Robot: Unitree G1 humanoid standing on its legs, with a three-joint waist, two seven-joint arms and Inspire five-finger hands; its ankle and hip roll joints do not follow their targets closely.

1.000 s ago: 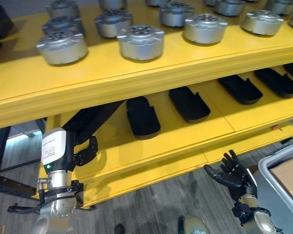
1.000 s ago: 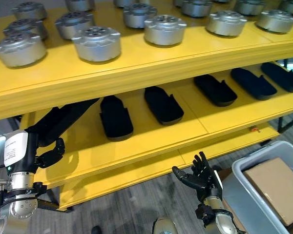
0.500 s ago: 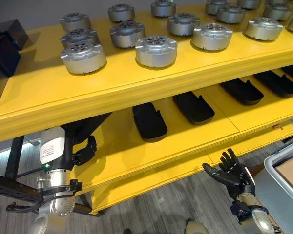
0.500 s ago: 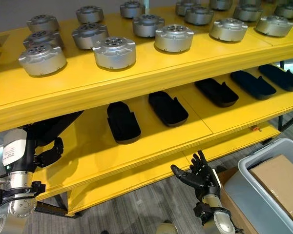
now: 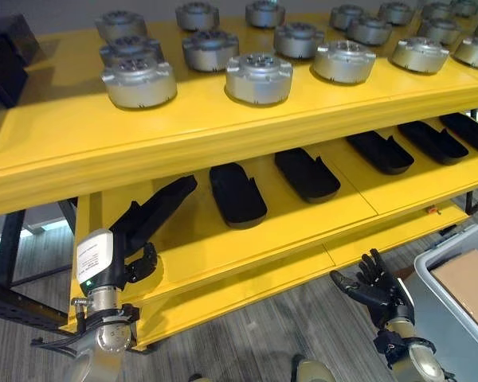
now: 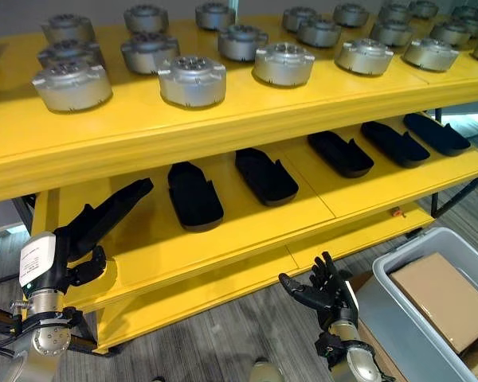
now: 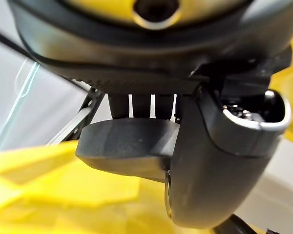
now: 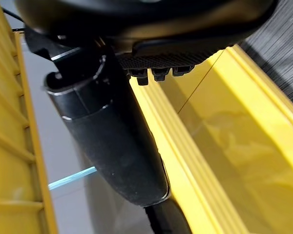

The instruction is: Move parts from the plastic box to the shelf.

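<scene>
Parts here are flat black elongated pieces, and we see one [image 5: 155,210] gripped in the left robot hand [image 5: 140,260] at the left end of the yellow shelf [image 5: 303,239]. Its long axis runs diagonally, the near end in the hand and the far end pointing up and to the right, over the middle tier and towards the neighbouring black part [image 5: 237,194]. It is tilted, its far tip close under the top board; we cannot tell whether it touches the shelf surface. The left wrist view shows the fingers [image 7: 141,105] curled over the dark piece [image 7: 129,146] with the thumb [image 7: 219,161] closing beside it, so this hand is clamped on the part.

More black parts lie flat in a row along the middle tier [image 6: 265,176] [image 6: 339,153], each with its long axis running front to back across the shelf. Round silver housings [image 5: 258,78] stand on the top tier.

The right robot hand [image 5: 376,286] hangs low in front of the bottom tier, palm up, fingers spread and straight, holding nothing. Just to its right is the grey plastic box [image 6: 382,306], with a brown cardboard piece [image 6: 440,296] inside.
</scene>
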